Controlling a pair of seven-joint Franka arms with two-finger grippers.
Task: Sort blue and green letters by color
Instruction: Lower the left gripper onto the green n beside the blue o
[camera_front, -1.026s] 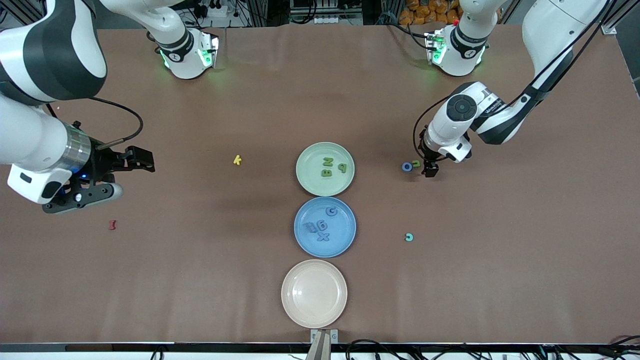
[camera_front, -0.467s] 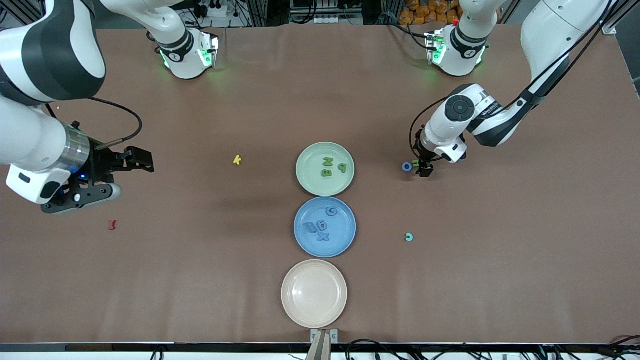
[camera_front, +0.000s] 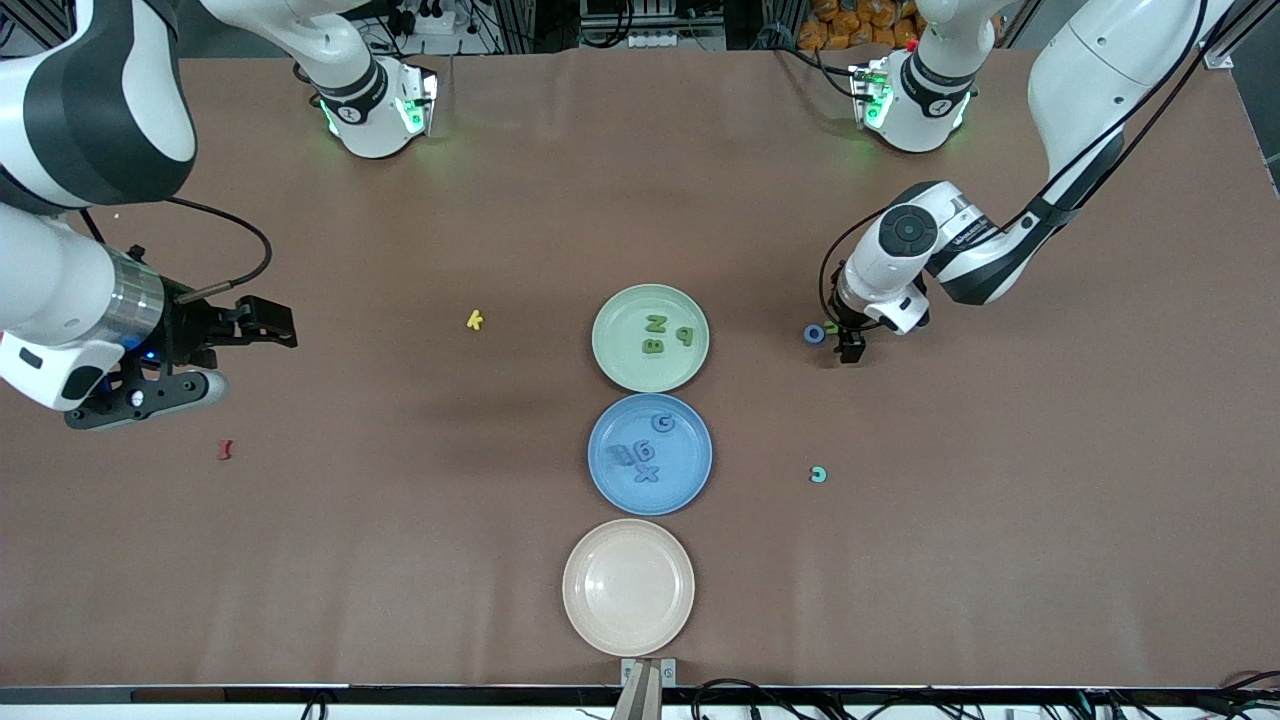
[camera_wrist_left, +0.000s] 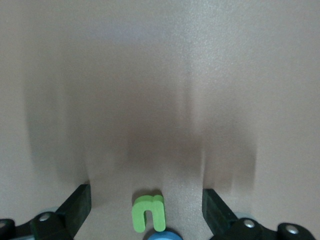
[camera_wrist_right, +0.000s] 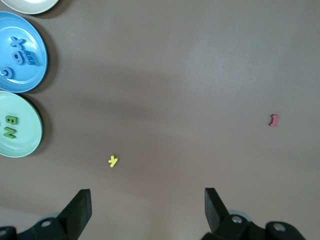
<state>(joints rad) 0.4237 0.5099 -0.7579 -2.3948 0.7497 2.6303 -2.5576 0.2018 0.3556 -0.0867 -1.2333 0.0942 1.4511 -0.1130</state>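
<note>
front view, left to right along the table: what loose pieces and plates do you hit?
dark red piece → yellow K → the three plates, stacked in one column (green plate, blue plate, beige plate) → blue ring and teal piece, about level.

The left gripper (camera_wrist_left: 145, 212) stands open around a green letter (camera_wrist_left: 148, 213), with a blue ring (camera_front: 814, 334) touching it at nine o'clock. Bare table (camera_front: 1000, 450) lies from twelve through six.
</note>
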